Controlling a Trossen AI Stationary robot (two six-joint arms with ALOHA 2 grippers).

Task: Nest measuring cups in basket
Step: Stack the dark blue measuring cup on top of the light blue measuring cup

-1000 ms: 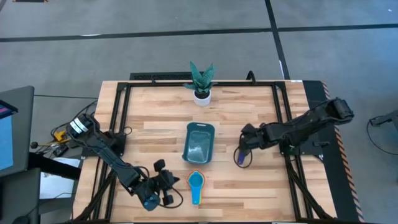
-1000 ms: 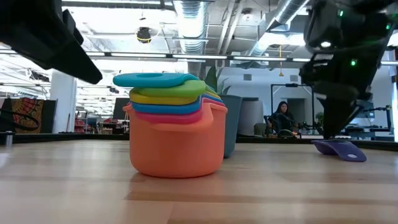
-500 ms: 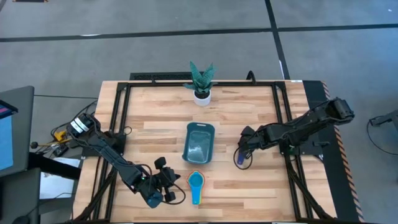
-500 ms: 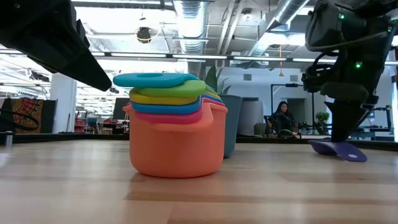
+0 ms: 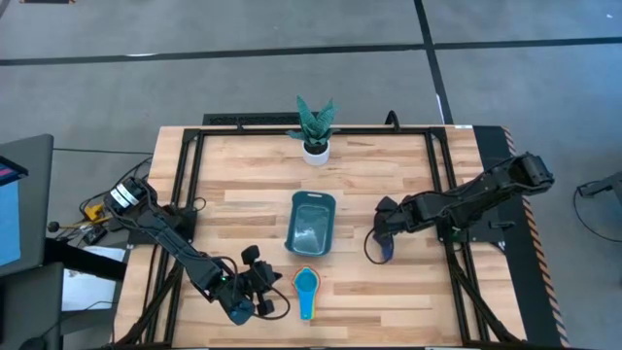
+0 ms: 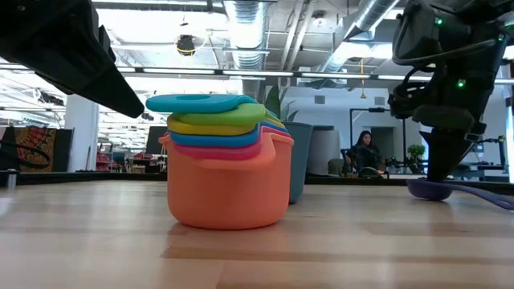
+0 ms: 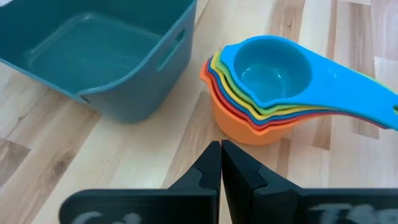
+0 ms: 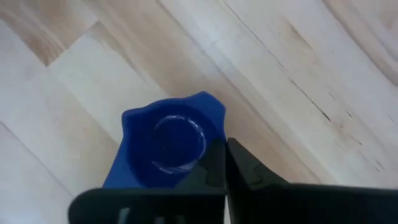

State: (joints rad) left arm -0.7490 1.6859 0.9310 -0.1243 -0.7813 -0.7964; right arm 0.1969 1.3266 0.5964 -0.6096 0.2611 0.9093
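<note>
Right gripper [image 5: 381, 247] jaws clenched on dark blue cup [image 8: 163, 144], well clear of basket [image 5: 311, 225].

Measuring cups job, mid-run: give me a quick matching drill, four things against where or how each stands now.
Things:
1. basket
2. stack of nested cups
3. dark blue cup
4. left gripper

States:
A. shut, empty, beside the stack near the table's front edge
B. pinched at its rim by the shut right gripper
C. empty, mid-table
D. on the table in front of the basket, light blue cup on top

Pairs: 1-C, 2-D, 3-B, 4-A
</note>
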